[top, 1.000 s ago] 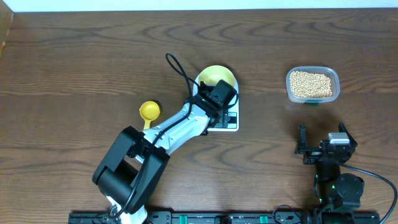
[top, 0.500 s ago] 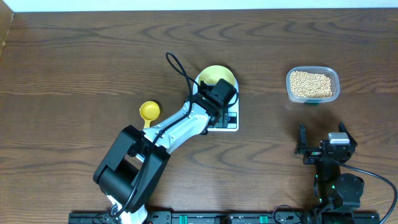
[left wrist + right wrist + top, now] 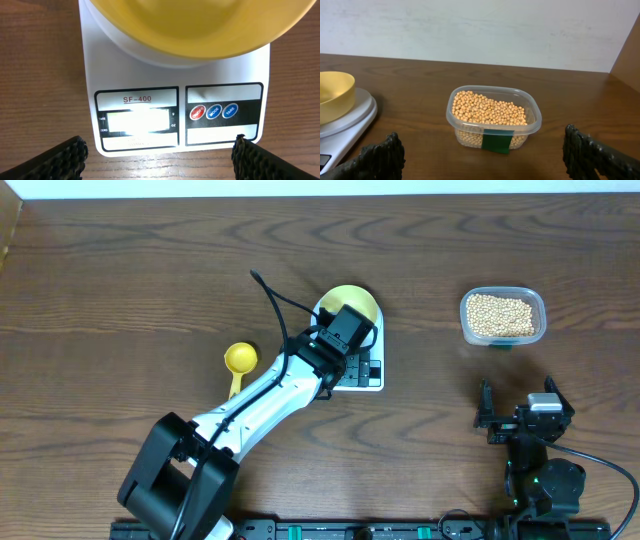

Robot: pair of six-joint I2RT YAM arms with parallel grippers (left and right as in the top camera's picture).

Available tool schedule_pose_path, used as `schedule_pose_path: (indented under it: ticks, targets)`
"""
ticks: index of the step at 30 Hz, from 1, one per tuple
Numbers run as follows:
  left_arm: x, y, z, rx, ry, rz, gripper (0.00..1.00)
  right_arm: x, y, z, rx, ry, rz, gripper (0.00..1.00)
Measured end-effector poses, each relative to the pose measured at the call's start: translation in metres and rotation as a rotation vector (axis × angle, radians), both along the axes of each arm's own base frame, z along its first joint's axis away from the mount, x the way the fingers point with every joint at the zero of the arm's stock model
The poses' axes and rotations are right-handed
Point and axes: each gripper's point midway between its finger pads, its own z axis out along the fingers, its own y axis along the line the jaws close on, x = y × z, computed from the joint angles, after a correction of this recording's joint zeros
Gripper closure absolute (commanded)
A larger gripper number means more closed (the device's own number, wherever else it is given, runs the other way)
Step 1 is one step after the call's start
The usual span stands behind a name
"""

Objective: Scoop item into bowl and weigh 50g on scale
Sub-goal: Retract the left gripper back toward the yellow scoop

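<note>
Left wrist view: pale yellow bowl (image 3: 195,25) sits on the scale (image 3: 226,70).

the worktop (image 3: 120,270) is dark wood with visible grain and a soft sheen, the scale (image 3: 90,60) smooth glossy white plastic, the bowl (image 3: 200,25) smooth with a dull shine, the tub (image 3: 530,127) thin clear plastic, the beans (image 3: 487,110) matt, and the left end effector (image 3: 159,159) has black, finely ribbed pads (image 3: 60,159).

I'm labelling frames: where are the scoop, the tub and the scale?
scoop (image 3: 240,359), overhead view, its round cup
tub (image 3: 469,137), right wrist view, its front wall
scale (image 3: 139,120), left wrist view, its display
</note>
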Motion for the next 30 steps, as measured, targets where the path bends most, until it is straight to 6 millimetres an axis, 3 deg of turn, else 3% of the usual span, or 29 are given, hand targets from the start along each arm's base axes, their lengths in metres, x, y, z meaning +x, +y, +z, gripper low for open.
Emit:
schedule_pose_path:
  ticks: [7,9,12,16,20,24,30]
  targets:
    - [-0.001,-0.002,0.002,-0.028,0.015,-0.002,0.05,0.0,0.0,0.0,0.0,0.0,0.0,0.01]
    - [0.001,0.001,0.009,-0.056,0.011,0.008,0.05,0.0,0.0,0.0,0.0,0.0,0.0,0.01]
    - [0.008,0.016,0.037,-0.114,-0.021,0.053,0.05,0.0,0.0,0.0,0.0,0.0,0.0,0.01]
    - [0.017,0.063,0.079,-0.168,-0.086,0.173,0.05,0.0,0.0,0.0,0.0,0.0,0.0,0.01]
    - [0.014,0.125,0.104,-0.172,-0.109,0.332,0.05,0.0,0.0,0.0,0.0,0.0,0.0,0.01]
    - [0.007,0.18,0.113,-0.152,-0.114,0.474,0.05,0.0,0.0,0.0,0.0,0.0,0.0,0.01]
    - [-0.001,0.226,0.106,-0.12,-0.075,0.615,0.05,0.0,0.0,0.0,0.0,0.0,0.0,0.01]
